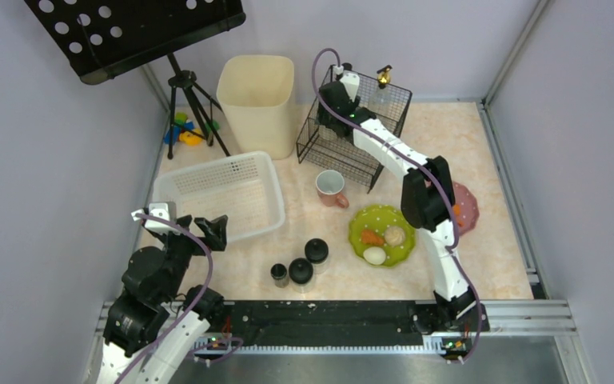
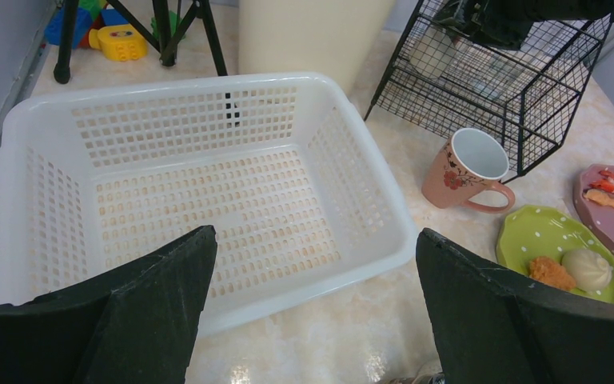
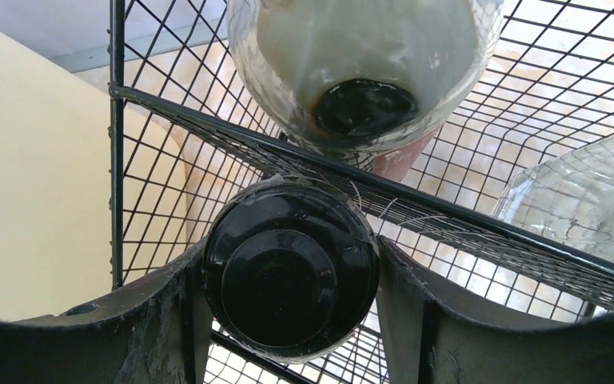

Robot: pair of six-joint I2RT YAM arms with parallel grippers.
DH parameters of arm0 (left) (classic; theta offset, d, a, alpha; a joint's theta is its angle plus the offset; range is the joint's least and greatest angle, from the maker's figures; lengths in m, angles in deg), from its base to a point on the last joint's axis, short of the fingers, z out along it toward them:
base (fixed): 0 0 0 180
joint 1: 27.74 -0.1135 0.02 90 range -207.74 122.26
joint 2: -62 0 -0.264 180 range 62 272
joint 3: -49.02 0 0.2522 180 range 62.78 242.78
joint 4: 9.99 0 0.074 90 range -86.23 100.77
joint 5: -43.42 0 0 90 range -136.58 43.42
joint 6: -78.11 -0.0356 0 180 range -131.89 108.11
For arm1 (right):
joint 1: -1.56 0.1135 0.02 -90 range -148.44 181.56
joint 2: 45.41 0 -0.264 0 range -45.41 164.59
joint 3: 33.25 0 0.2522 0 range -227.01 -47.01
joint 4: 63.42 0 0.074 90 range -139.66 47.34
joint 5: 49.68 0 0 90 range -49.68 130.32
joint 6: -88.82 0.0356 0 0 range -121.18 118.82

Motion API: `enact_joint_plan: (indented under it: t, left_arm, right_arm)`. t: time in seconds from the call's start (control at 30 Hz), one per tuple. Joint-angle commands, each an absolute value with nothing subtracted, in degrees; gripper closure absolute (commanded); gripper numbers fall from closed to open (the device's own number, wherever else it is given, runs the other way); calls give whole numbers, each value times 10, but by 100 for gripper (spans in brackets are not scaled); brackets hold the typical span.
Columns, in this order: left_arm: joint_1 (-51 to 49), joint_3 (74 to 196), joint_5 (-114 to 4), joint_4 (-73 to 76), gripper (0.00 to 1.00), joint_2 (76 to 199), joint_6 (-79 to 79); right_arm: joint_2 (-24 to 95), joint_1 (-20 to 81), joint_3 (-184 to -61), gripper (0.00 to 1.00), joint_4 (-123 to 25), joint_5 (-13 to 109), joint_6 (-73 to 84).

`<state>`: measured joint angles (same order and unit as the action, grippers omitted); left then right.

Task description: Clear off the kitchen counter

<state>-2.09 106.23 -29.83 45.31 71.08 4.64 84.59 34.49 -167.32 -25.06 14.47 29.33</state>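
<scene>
The kitchen counter [image 1: 496, 268] is a glossy beige-pink marble surface. My right gripper [image 1: 333, 102] reaches into the black wire rack [image 1: 368, 132] at the back. In the right wrist view the right gripper [image 3: 292, 260] is shut on a black-lidded jar [image 3: 290, 280], with a finger pressed against each side, just at a rack bar. My left gripper [image 1: 201, 230] hangs open over the counter by the near edge of the white basket [image 1: 224, 196]. In its own view the left gripper [image 2: 316, 236] holds nothing.
On the counter stand three black-lidded jars [image 1: 301, 270], a pink floral cup [image 1: 332, 189], a green plate [image 1: 368, 218] with food and a pink plate [image 1: 468, 210]. A beige bin [image 1: 257, 100] and a tripod stand [image 1: 184, 88] are at the back left. Glass jars [image 3: 364, 72] sit inside the rack.
</scene>
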Motion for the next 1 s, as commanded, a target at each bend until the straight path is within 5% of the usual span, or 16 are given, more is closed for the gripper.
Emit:
enact_joint_plan:
  t: [0.0, 0.23, 0.97]
  left_arm:
    - [-18, 1060, -300, 425, 1, 707, 43]
    - [-19, 1060, -300, 426, 1, 708, 43]
    - [-18, 1059, -305, 425, 1, 712, 41]
  right_arm:
    - [843, 341, -1712, 89, -284, 140, 296]
    - [854, 341, -1716, 61, -285, 138, 301]
    - [847, 341, -1710, 25, -288, 144, 303]
